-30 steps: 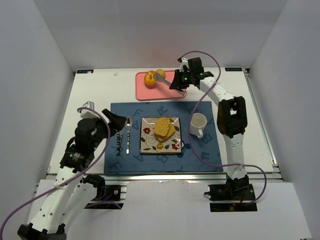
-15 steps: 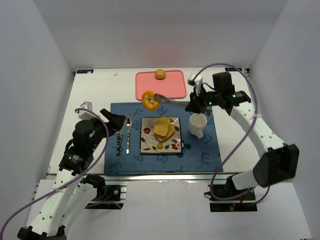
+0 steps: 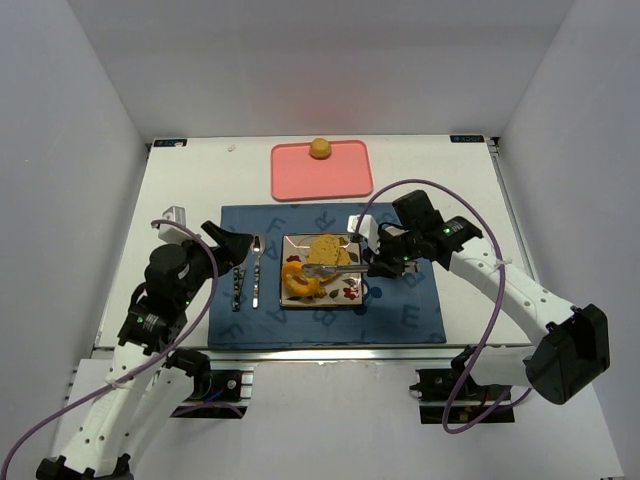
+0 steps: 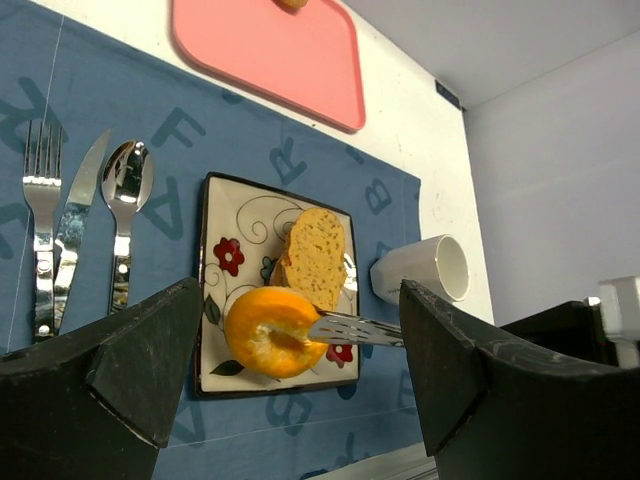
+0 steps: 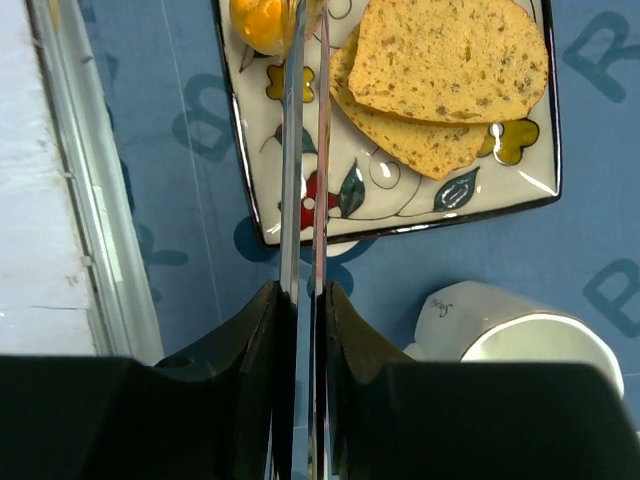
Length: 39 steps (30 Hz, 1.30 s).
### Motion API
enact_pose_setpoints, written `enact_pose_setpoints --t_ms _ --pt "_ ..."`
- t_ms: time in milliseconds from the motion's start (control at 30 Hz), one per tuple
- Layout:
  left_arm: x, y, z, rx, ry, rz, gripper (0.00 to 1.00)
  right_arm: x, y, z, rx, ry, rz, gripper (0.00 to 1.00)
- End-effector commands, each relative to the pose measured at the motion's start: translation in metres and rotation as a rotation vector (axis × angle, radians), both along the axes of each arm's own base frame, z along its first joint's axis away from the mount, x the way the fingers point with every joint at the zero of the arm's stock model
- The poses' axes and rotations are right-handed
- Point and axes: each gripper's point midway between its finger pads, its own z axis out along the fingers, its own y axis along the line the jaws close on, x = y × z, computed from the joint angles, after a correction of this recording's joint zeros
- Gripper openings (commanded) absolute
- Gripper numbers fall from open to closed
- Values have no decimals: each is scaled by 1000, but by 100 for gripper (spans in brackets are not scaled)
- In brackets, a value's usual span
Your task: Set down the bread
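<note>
The right gripper (image 5: 303, 300) is squeezed tight on metal tongs (image 3: 332, 268). The tongs pinch the round bread roll (image 4: 268, 330) at the near left corner of the flowered plate (image 4: 214, 255), beside the two flat slices (image 5: 450, 60). The left gripper (image 3: 232, 248) has its jaws wide apart and holds nothing.

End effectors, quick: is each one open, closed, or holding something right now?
Left end effector: open, holding nothing.
Right end effector: closed on slim silver metal tongs that grip the orange-brown ring-shaped roll.

Orange ring roll (image 4: 248, 345), golden speckled slices (image 4: 315, 250), red-flowered cream plate (image 4: 250, 212), letter-printed blue mat (image 4: 180, 130), pink tray (image 4: 270, 45), silver tongs (image 4: 355, 327).
</note>
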Motion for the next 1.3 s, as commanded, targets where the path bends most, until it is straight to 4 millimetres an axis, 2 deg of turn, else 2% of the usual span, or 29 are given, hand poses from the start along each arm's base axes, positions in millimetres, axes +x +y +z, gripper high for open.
enact_pose_setpoints --t_ms 0,67,433,900,1267 --pt "-7 4 2 -1 -11 3 89 10 2 7 -11 -96 6 12" --pt "-11 7 5 -9 -20 15 89 14 0 4 -29 -104 -18 21" --pt "-18 11 6 -28 -26 35 89 11 -3 2 -33 -106 -21 40" --pt "-14 8 6 -24 -27 25 89 10 3 27 42 -160 -7 45" --pt "-13 8 4 -18 -22 22 89 10 5 26 47 -153 0 46"
